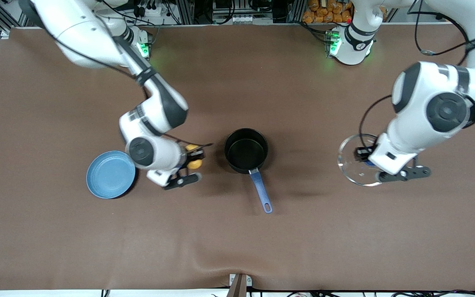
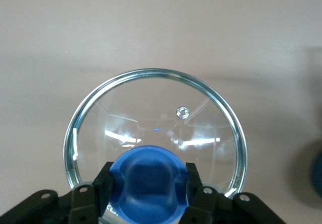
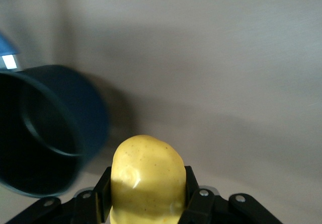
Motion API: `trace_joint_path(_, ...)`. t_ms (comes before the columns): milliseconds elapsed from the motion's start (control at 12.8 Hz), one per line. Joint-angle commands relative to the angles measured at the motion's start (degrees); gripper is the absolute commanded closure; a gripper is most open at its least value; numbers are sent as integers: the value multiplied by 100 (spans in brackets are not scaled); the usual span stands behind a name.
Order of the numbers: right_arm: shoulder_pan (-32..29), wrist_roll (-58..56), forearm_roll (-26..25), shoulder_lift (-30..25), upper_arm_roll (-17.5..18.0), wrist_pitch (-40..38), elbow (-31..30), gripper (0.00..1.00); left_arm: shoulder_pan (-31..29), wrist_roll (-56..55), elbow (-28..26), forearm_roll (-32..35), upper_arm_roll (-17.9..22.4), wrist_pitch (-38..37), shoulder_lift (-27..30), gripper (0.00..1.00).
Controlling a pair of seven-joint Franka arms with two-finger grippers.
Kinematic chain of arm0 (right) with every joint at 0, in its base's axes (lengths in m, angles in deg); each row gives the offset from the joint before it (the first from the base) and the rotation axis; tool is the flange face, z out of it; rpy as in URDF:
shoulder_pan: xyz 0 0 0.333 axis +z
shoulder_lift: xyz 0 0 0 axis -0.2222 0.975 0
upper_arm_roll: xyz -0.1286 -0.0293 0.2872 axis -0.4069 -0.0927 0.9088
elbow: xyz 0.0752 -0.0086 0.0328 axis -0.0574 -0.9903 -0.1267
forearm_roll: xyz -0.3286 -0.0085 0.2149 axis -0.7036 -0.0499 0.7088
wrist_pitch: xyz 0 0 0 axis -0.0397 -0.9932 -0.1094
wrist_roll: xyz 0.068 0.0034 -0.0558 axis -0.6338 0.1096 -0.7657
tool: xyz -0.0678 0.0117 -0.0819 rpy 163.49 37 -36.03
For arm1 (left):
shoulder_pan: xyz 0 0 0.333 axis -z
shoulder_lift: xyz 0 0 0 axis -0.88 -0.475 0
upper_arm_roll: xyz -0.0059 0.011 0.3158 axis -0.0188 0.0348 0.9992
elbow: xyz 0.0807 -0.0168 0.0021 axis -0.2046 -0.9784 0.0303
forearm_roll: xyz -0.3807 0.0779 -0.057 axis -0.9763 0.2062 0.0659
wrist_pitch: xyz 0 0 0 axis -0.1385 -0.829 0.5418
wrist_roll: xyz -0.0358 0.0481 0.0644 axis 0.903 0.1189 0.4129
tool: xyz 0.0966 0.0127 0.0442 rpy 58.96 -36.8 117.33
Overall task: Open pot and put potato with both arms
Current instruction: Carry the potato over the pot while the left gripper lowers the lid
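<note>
Two loads you're carrying: right gripper (image 1: 193, 159) pinching the potato (image 1: 195, 164) over the tabletop beside the open pot (image 1: 246, 150), mid-table; left gripper (image 1: 363, 156) clamping the glass lid's (image 1: 349, 163) knob toward its arm's end.

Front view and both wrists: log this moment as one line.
black saucepan: open, empty | left gripper: shut on glass lid knob | right gripper: shut on yellow potato, beside pot
</note>
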Motion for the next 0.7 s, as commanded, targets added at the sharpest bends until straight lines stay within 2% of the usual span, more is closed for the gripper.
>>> trace_joint_path(0, 572, 871, -84, -77, -77, 241, 29, 94, -425, 462, -1073, -95, -86, 973, 366, 100)
trace_joint_path(312, 1382, 1978, -900, 1, -112, 750, 29, 95, -672, 753, -2138, -95, -77, 2582, 261, 100)
trace_joint_path(624, 1567, 2578, -1428, 203, -130, 1620, 29, 95, -769, 797, -2570, -86, -77, 3541, -99, 100)
